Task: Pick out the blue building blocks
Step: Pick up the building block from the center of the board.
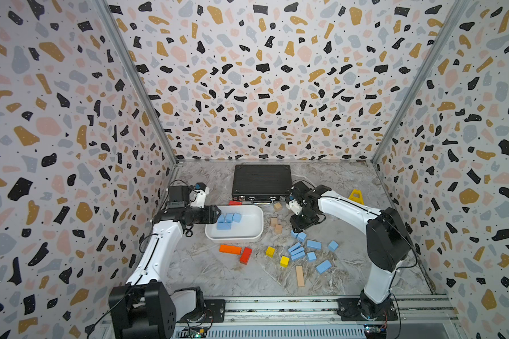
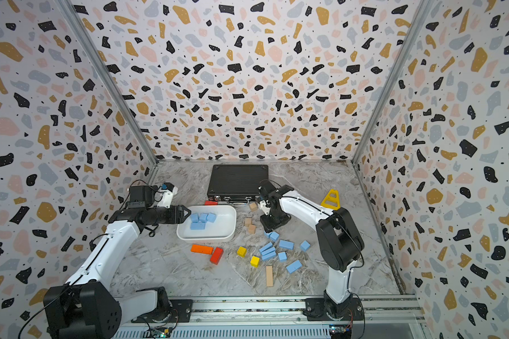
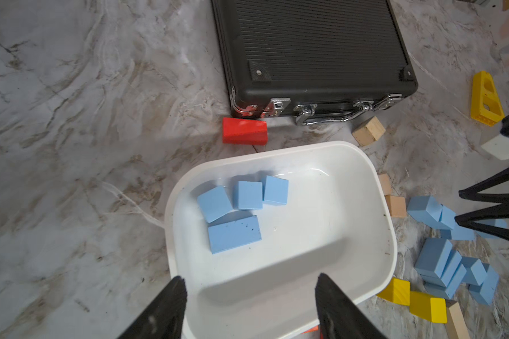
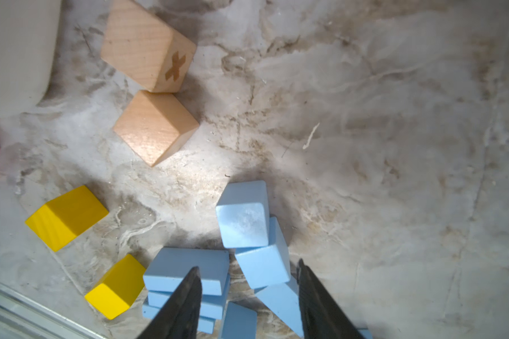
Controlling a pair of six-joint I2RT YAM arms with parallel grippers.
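Marbled table [image 1: 206, 273] carries a white tub [image 1: 249, 220] holding four blue building blocks [image 1: 224, 225]; the rest lie loose beside it. Left fingers [image 3: 159, 314] hang apart, empty, over its rim. Right fingers [image 4: 182, 302], apart, are poised over a blue cube [image 4: 262, 264]: the pick likely needs lowering, then closing.

Walls: you face white terrazzo-print panels [image 1: 262, 73] flecked black, ochre, pink and grey, behind and to either side of the left gripper [image 1: 219, 211] | Floor: grey-veined marble-look tabletop [image 1: 203, 273] beneath it | Frame: silver metal corner posts [image 1: 139, 85] | Light: even
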